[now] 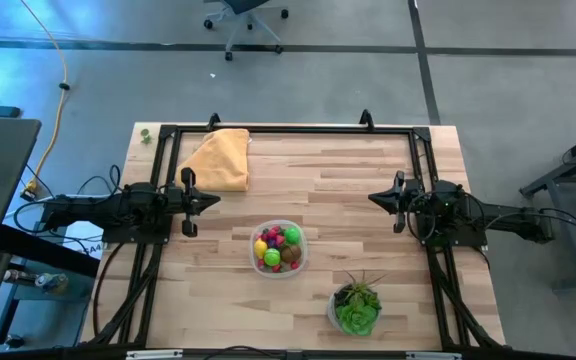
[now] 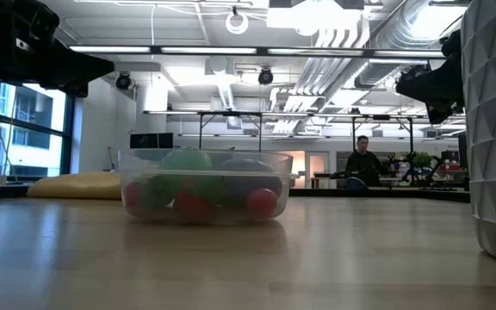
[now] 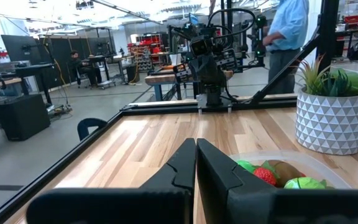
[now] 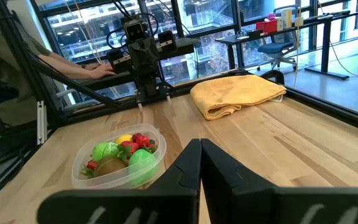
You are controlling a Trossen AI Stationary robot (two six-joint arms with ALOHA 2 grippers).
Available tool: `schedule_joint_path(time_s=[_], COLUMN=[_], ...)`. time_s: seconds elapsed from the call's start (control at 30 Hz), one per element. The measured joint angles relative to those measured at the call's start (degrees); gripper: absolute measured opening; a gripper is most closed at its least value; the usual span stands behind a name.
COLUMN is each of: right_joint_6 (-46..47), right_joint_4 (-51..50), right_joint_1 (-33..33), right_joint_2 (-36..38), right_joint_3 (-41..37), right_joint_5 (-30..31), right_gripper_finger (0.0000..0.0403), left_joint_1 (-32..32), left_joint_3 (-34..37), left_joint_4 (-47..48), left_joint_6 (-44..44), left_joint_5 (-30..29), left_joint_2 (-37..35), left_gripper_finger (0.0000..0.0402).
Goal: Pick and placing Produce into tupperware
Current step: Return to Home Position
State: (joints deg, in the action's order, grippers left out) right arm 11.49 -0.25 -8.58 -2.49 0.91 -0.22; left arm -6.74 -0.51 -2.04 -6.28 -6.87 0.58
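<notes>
Round, shallow tupperware [image 1: 253, 250] of thin clear plastic with a slightly flared rim, standing at the table's middle in the lower half of the high view, between the two arms and well apart from both. Heaped inside it, touching one another, the produce [image 1: 278, 247]: small glossy toy pieces, among them rounded bright green ones, a red strawberry shape with a dimpled skin, a dull brown oval, and bits of yellow and purple.

Matte dark left gripper [image 3: 196, 142] held above the table's left side and pointing inward, its angular fingers pressed together on nothing. Matching right gripper [image 4: 201, 143] held at the right side, fingers meeting in a thin seam with nothing between them.

Soft yellow cloth [image 1: 220, 158], crumpled and folded, near the table's top-left corner in the high view. White pot [image 3: 331, 121] with a faceted diamond pattern and a spiky green plant [image 1: 356, 305] — near the tupperware but not touching it.

Table [image 1: 338, 185] of pale butcher-block planks striped light and darker, framed by black metal rails. Beyond it, a smooth grey concrete floor, an office chair [image 1: 245, 15] and a yellow cable [image 1: 60, 60]. Overhead in the low view, exposed white ducts and pipes — below them, workbenches and a seated person [image 2: 364, 159] far off. Behind the right arm in the left wrist view, a standing person in a light blue shirt [image 3: 288, 31].
</notes>
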Motion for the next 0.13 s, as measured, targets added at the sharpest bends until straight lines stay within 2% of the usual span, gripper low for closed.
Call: schedule_joint_path(time_s=[0.13], right_joint_6=[0.0], right_joint_4=[0.0], right_joint_1=[0.0], right_joint_2=[0.0], right_joint_3=[0.0], right_joint_5=[0.0], right_gripper_finger=[0.0], left_joint_1=[0.0], left_joint_3=[0.0], left_joint_4=[0.0], left_joint_6=[0.0], left_joint_5=[0.0], left_joint_2=[0.0], left_gripper_finger=[0.0005])
